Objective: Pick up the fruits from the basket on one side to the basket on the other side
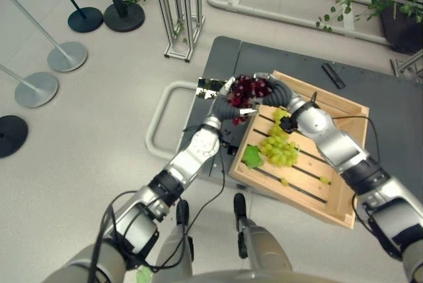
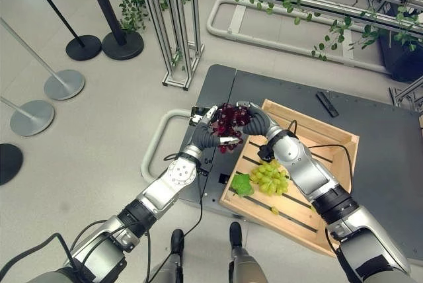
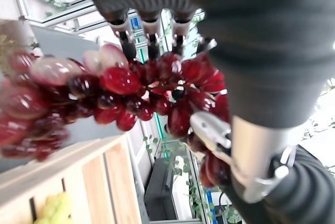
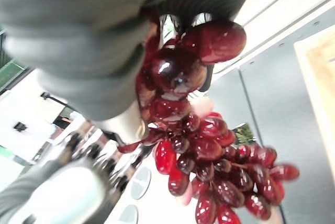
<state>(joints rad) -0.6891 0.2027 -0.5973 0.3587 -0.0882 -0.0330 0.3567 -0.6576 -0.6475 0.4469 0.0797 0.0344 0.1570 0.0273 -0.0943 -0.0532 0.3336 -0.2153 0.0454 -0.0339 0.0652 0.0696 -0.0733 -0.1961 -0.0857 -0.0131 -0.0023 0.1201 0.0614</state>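
One bunch of red grapes is in view, with two hands on it, the left hand and the right hand. There is one wooden crate, and in it lies one bunch of green grapes with one green leaf beside it. The grey table carries one small black bar, and five round stand bases sit on the floor.

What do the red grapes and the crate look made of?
Red grapes: probably plastic, going by the glossy, evenly shiny skins in the wrist views, though that is not certain. Crate: pale unfinished wood, with slatted boards and visible grain.
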